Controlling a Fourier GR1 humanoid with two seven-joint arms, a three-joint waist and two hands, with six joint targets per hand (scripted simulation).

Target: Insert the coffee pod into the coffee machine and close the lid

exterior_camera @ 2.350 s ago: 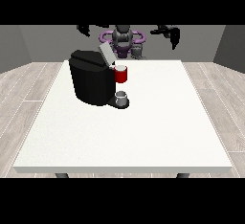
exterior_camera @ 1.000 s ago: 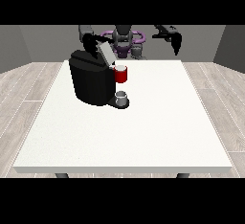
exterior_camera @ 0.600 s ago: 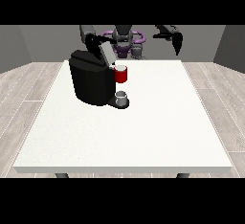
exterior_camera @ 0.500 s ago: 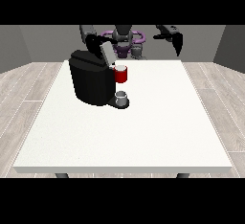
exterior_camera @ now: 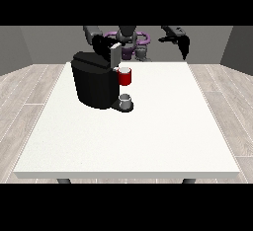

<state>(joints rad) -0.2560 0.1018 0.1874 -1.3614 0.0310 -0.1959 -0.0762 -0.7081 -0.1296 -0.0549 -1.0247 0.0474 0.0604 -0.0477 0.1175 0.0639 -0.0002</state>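
Note:
The black coffee machine (exterior_camera: 94, 84) stands on the white table (exterior_camera: 148, 136), left of the middle and towards the far side. Its grey lid (exterior_camera: 115, 53) is raised above the top. A red thing at the machine (exterior_camera: 125, 77) sits at the front under the lid. The hand at the view's left (exterior_camera: 101, 45) is just behind the machine's top, close beside the lid. The hand at the view's right (exterior_camera: 183, 42) hangs in the air over the far right edge, fingers pointing down and holding nothing. A small grey thing (exterior_camera: 142, 53) shows at the far edge near the robot's body.
A grey cup (exterior_camera: 125, 100) stands on the machine's base, below the red thing. The white tabletop stretches wide to the right of the machine and towards the camera. Wooden floor surrounds the table.
The hand at the view's left has come down from the air to the machine's top beside the raised lid. The hand at the view's right has shifted slightly.

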